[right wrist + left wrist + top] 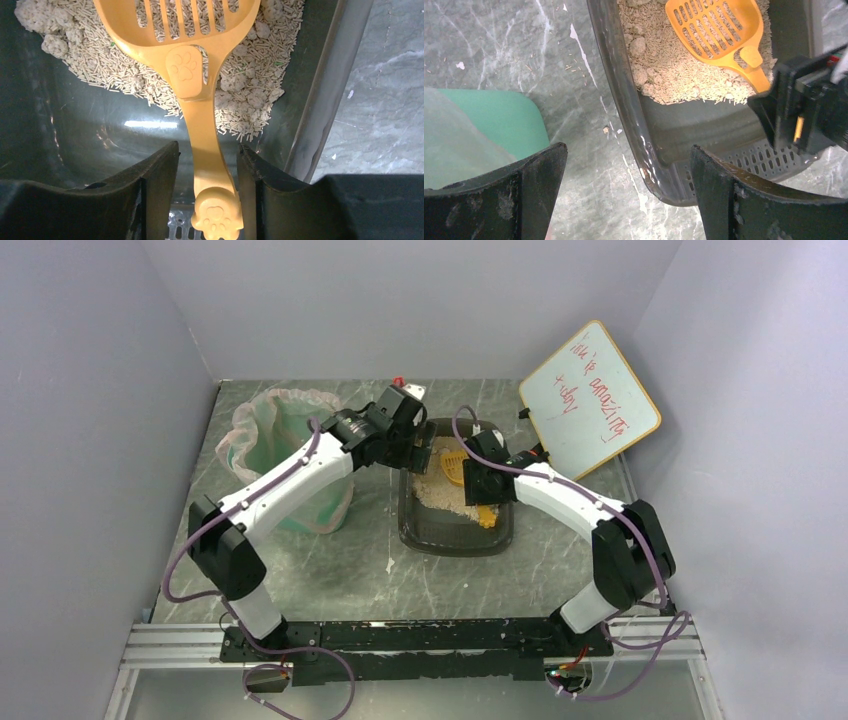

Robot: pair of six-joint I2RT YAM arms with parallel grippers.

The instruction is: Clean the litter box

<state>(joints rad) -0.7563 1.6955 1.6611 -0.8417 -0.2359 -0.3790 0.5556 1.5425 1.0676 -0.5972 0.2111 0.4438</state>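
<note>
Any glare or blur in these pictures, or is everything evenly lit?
Top external view: soft, even light, no hard shadows. Right wrist view: a white glare streak on the bare floor of the litter box; the orange scoop is sharp. Left wrist view: small glints along the box rim; the near fingers look dark and soft.

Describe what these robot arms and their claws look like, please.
The left arm and right arm have white tube sections between chunky black joints, with purple cables looping alongside. The left gripper and right gripper each have two curved black fingers, scuffed with pale dust.
</note>
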